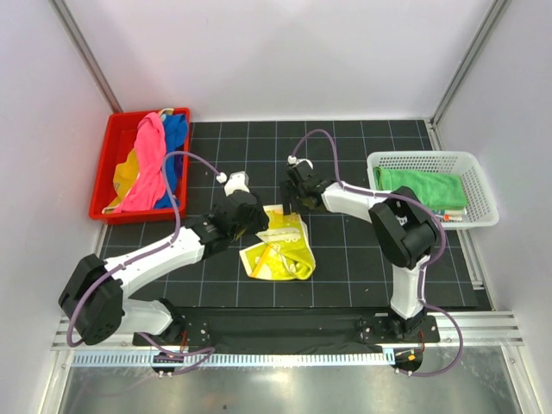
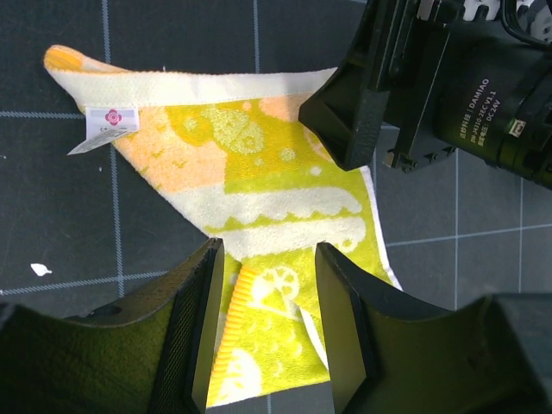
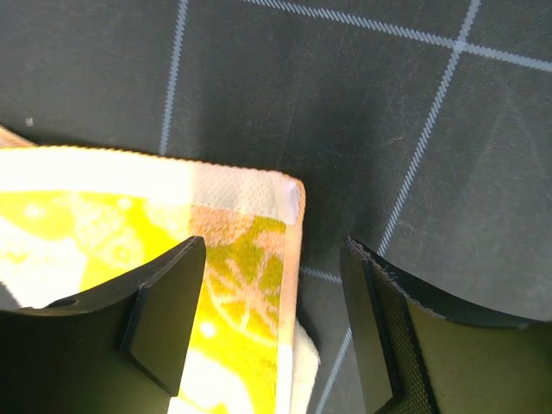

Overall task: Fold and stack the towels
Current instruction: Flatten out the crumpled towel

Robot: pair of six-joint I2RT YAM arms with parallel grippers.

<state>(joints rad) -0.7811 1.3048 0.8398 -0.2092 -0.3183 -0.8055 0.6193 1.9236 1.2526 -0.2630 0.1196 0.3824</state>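
A yellow towel point(image 1: 278, 248) with a lemon print lies crumpled on the black grid mat in the middle. In the left wrist view the same yellow towel point(image 2: 259, 172) lies partly folded over, with its white hem and label at the far side. My left gripper point(image 2: 269, 332) hangs open over its near part, and nothing is pinched between the fingers point(image 2: 203, 328). My right gripper point(image 3: 272, 319) is open astride the towel's corner point(image 3: 259, 233), with the towel's edge between the jaws. From above, the right gripper point(image 1: 291, 207) is at the towel's far edge and the left gripper is apart from it at the towel's left side.
A red bin point(image 1: 110, 151) at the back left holds pink point(image 1: 148, 164), blue point(image 1: 177, 142) and yellow point(image 1: 125, 172) towels. A white mesh basket point(image 1: 479, 185) at the right holds a folded green towel point(image 1: 423, 184). The right gripper's body point(image 2: 379, 95) stands close beside the left one.
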